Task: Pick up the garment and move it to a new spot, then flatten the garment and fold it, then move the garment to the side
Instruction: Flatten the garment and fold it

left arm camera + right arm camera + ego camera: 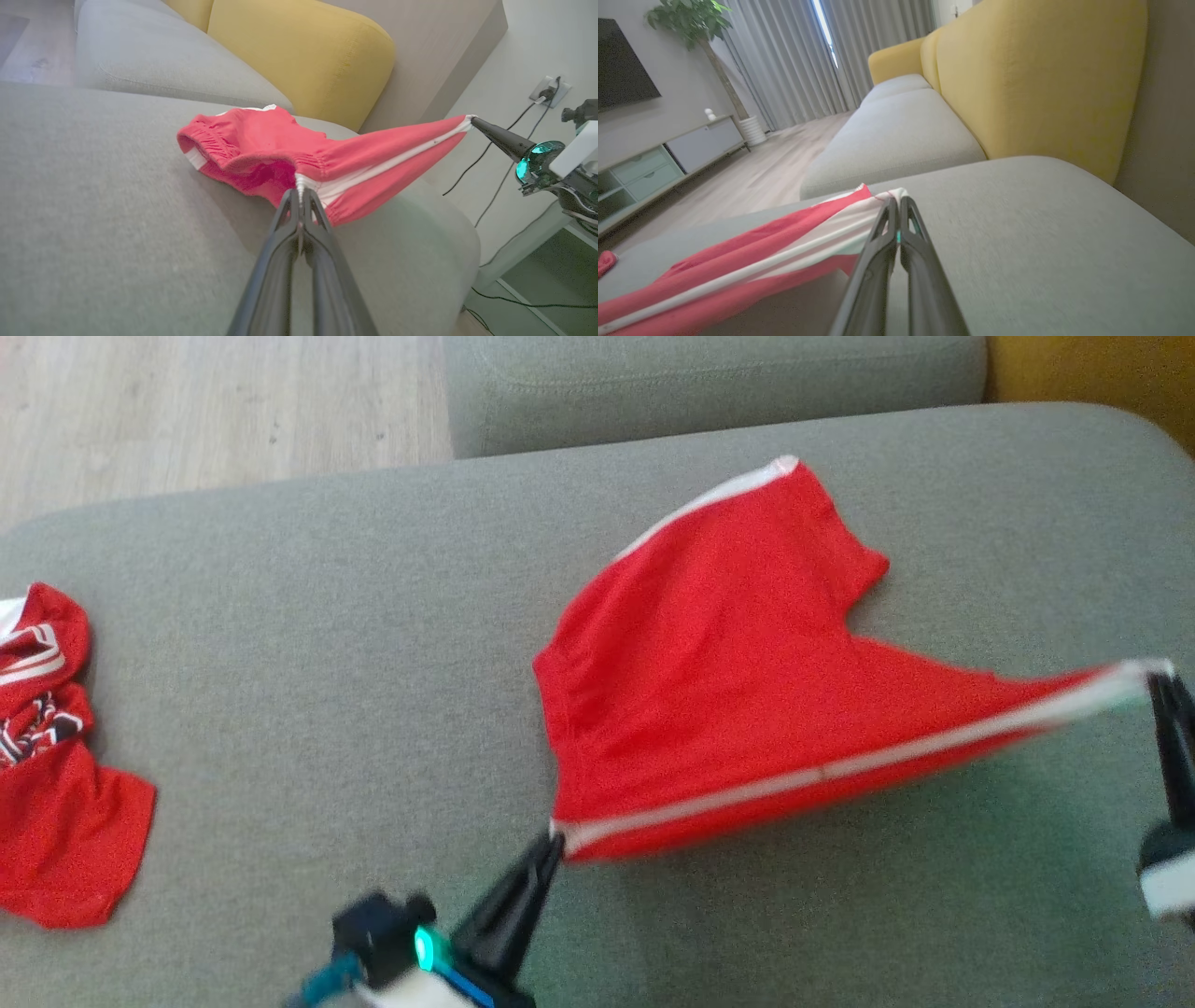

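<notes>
1. Left pincer was clamped shut on the waistband corner of the red shorts, where the white side stripe began.
2. Right pincer was closed tight on the stripe's other end, so the striped edge ran taut between the two, left to right.
3. That long edge hung just above the grey sofa seat; the rest of the shorts trailed away from the robot onto the cushion.
4. Flattening probably called for both arms to lower together.

Red jersey cropped at left, right hand cropped
</notes>
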